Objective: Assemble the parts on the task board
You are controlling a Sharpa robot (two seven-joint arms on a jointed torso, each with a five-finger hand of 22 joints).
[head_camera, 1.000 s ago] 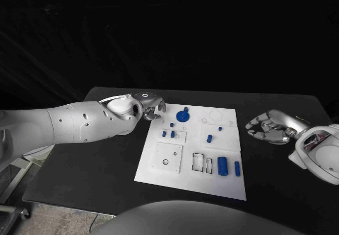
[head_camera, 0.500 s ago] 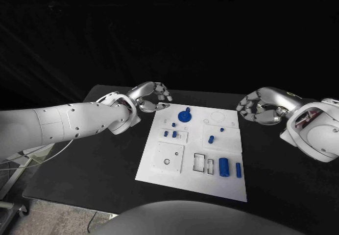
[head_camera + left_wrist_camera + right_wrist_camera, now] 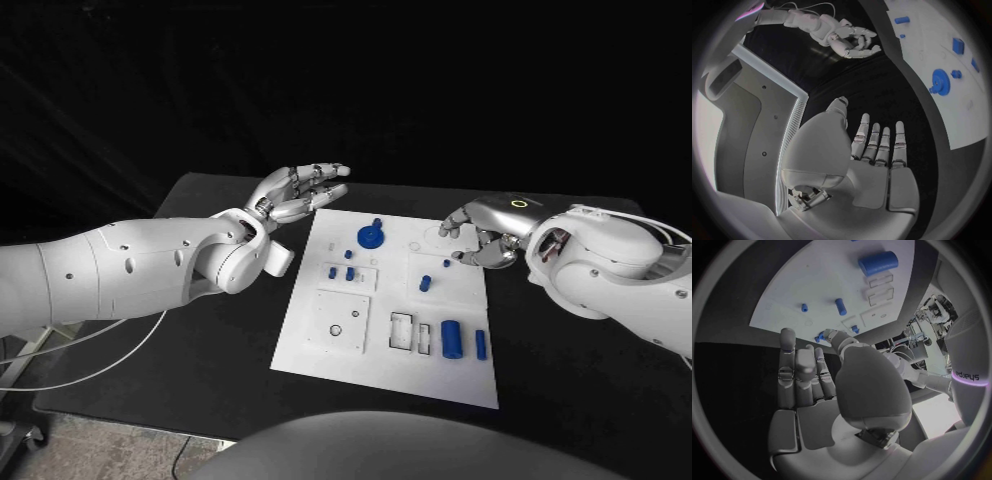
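The white task board (image 3: 372, 368) lies in the middle of the black table. On it stand a blue disc with a knob (image 3: 372, 236), several small blue pegs (image 3: 349, 272) and a blue cylinder (image 3: 454, 338). My left hand (image 3: 299, 190) hovers off the board's far left corner, fingers straight and spread, holding nothing; its flat palm (image 3: 873, 150) confirms this. My right hand (image 3: 483, 232) hangs over the board's far right corner with its fingers apart and nothing in them. The right wrist view has that hand (image 3: 811, 385) at the board's edge, well away from the cylinder (image 3: 877, 262).
Black table (image 3: 216, 330) surrounds the board, with bare room to its left, right and front. In the left wrist view the right hand (image 3: 849, 39) appears to the left of the board (image 3: 942, 55), and the blue disc (image 3: 940, 81) sits near the board's edge.
My left hand has lifted and uncurled its fingers to a flat spread. My right hand has swung in from the right to above the board's far right corner.
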